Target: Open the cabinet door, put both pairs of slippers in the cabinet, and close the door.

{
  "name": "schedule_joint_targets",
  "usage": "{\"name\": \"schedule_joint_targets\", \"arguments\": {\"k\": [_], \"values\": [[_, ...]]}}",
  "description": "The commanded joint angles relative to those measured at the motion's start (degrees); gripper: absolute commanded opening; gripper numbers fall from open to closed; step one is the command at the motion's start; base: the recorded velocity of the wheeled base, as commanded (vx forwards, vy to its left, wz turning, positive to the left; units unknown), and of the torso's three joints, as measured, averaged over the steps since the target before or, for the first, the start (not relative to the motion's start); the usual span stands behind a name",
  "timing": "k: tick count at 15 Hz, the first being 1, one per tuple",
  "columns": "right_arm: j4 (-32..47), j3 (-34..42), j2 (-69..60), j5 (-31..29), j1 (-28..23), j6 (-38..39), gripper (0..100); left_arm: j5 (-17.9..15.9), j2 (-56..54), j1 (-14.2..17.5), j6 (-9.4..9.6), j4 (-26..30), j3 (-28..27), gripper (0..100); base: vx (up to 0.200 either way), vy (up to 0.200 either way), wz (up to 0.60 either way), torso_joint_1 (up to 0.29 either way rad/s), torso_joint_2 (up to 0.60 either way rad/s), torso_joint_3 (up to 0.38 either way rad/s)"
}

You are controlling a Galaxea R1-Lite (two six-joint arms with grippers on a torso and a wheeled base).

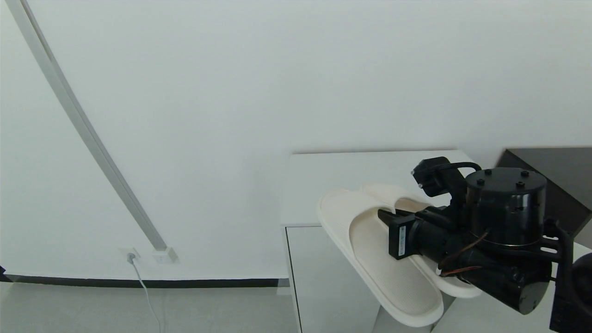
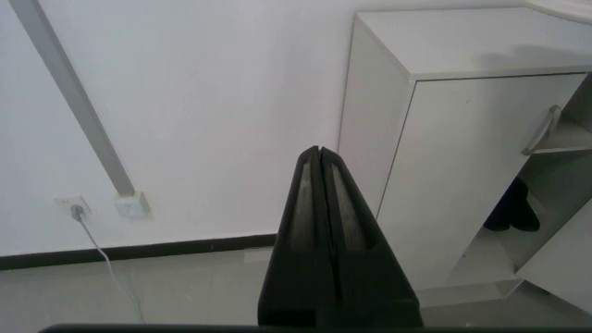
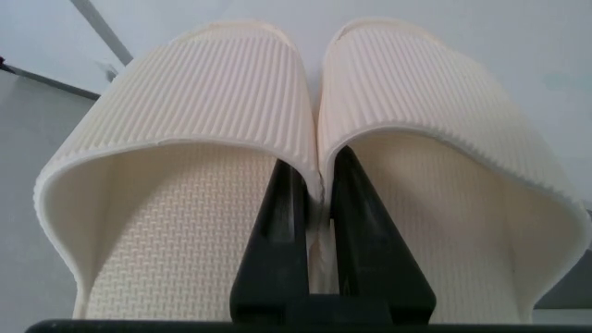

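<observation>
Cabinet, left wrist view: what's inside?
A shelf and, below it, a dark item, maybe footwear. The door of the cabinet covers the rest of the interior.

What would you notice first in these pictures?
A pair of cream slippers, pinched together by the right gripper, hangs tilted in front of the white cabinet. In the left wrist view the left gripper is shut on nothing, and the cabinet stands open.
</observation>
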Motion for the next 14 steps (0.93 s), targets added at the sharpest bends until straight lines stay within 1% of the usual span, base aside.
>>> {"name": "schedule_joint_targets", "arguments": {"k": [1,4,10,14], "values": [[0.0,0.2,-0.5,-0.1,0.7,-0.1,0,0.0,0.1,0.0,-0.11,0.0,0.0,0,-0.200,0.000,0.00,0.007,0.00,0.002],[0.1,0.5,-0.3,-0.3,1.4,-0.2,0,-0.1,0.1,0.0,-0.02,0.0,0.0,0,-0.200,0.000,0.00,0.014,0.00,0.002],[0.0,1.4,0.9,-0.1,1.4,-0.3,0,0.0,0.1,0.0,-0.11,0.0,0.0,0,0.000,0.000,0.00,0.000,0.00,0.000],[0.0,1.4,1.6,-0.3,1.4,-0.3,0,0.0,0.1,0.0,-0.55,0.0,0.0,0,0.000,0.000,0.00,0.000,0.00,0.000]]}}
